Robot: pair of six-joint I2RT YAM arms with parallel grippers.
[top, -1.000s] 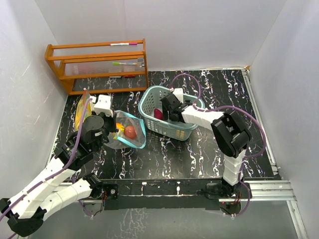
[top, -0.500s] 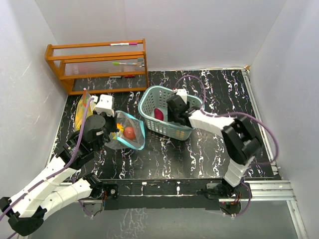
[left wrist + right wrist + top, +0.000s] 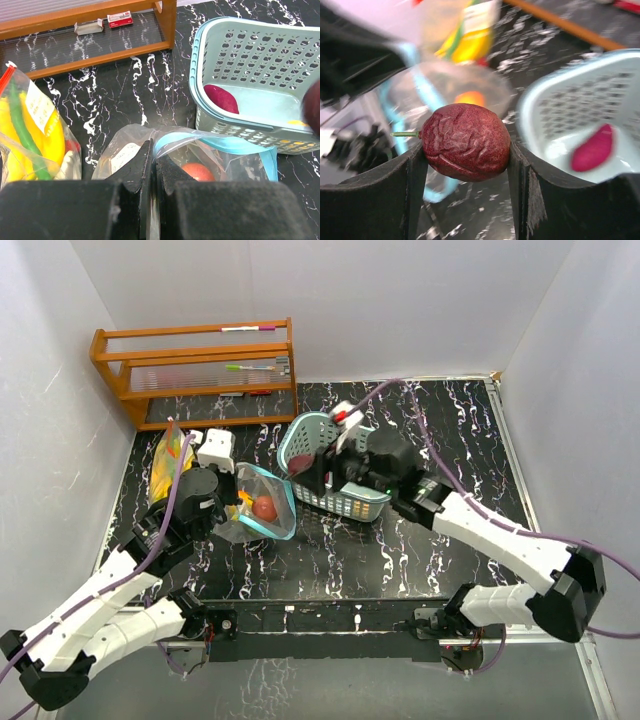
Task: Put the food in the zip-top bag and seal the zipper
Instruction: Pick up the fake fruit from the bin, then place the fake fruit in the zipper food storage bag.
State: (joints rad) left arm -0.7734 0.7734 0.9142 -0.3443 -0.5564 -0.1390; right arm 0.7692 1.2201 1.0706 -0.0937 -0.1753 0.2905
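Your left claw [image 3: 152, 172] pinches the clear blue-zippered bag [image 3: 227, 150] holding one red round fruit [image 3: 198, 171], your right claw [image 3: 467, 175] grips a wrinkled maroon fruit [image 3: 465, 141], and a magenta piece [image 3: 222, 98] and the sealing remain.

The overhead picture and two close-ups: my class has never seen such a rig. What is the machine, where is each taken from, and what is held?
This is a robot: two jointed arms bolted to a black marbled table, each ending in a two-finger gripper. The wide picture looks down from above; the close-ups come from cameras on each wrist. The left gripper pinches the rim of a clear zip-top bag with a small red round fruit inside. The right gripper holds a wrinkled dark red fruit near a pale teal mesh basket. A wooden rack stands behind.
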